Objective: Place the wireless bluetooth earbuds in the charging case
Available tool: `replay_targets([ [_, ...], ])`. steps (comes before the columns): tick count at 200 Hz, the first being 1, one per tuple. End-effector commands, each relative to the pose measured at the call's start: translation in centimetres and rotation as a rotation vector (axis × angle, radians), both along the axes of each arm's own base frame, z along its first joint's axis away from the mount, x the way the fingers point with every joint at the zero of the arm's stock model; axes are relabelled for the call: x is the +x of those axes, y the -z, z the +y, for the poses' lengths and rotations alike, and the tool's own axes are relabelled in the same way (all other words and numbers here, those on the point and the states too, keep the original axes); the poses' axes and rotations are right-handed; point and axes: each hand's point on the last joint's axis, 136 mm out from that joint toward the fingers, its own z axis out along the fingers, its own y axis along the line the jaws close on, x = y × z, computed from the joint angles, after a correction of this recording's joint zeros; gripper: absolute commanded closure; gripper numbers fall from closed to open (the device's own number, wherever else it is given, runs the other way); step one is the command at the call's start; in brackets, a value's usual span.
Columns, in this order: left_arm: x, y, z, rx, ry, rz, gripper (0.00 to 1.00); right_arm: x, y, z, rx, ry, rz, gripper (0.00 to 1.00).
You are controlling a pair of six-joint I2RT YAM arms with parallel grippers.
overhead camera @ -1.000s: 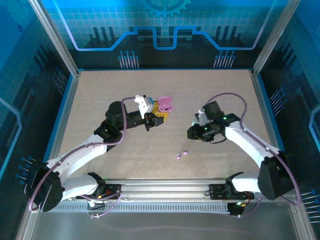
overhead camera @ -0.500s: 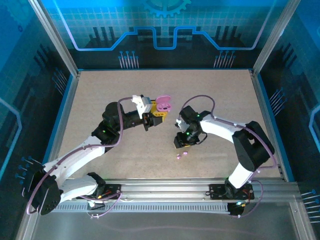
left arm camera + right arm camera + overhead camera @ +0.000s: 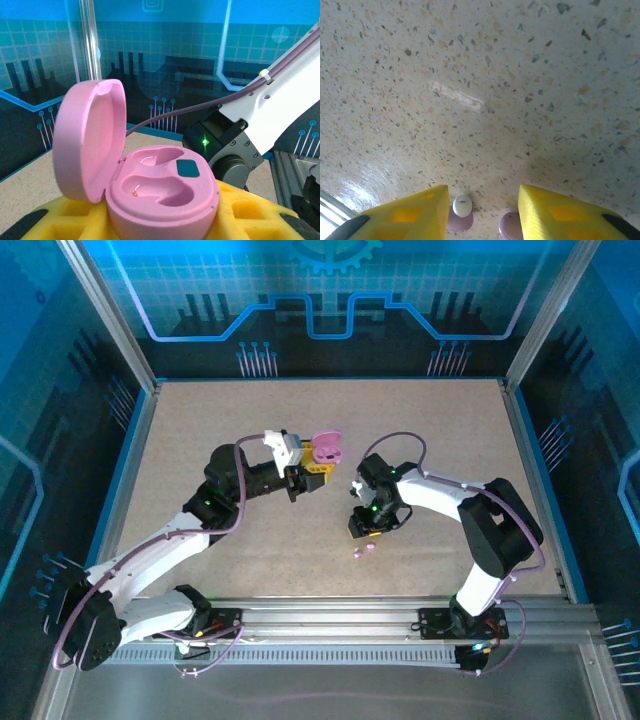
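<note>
Shows the right gripper (image 3: 365, 530) swung in from the right side of the table since a second ago, now close above the two earbuds (image 3: 358, 553), and barely shifted in the last half second. Places the left gripper (image 3: 318, 466) and its case almost where they were a second ago.

Finds the right gripper's yellow fingers (image 3: 405, 215) spread apart, grasping nothing, close to the speckled table (image 3: 520, 75). Puts both purple earbuds on the table between those fingers: one (image 3: 462, 207) pale tip up, just beside a finger, the other (image 3: 510, 226) cut off at the bottom edge.

Shows the left gripper clenched on the pink charging case (image 3: 162, 195), with its lid (image 3: 87, 140) hinged open and upright and two moulded sockets facing up. Seen from above, sets the case beyond and left of the earbuds, apart from them.
</note>
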Motion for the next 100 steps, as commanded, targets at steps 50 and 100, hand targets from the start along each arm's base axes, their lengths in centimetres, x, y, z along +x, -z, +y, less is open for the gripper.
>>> replay_targets([
  [50, -0.3, -0.4, 0.1, -0.013, 0.001, -0.008, 0.69, -1.4, 1.3, -0.8, -0.055, 0.015, 0.069, 0.6],
  [100, -0.3, -0.2, 0.0, -0.009, 0.0, -0.006, 0.69, -2.3, 0.7, -1.5, -0.059, 0.053, 0.074, 0.61],
])
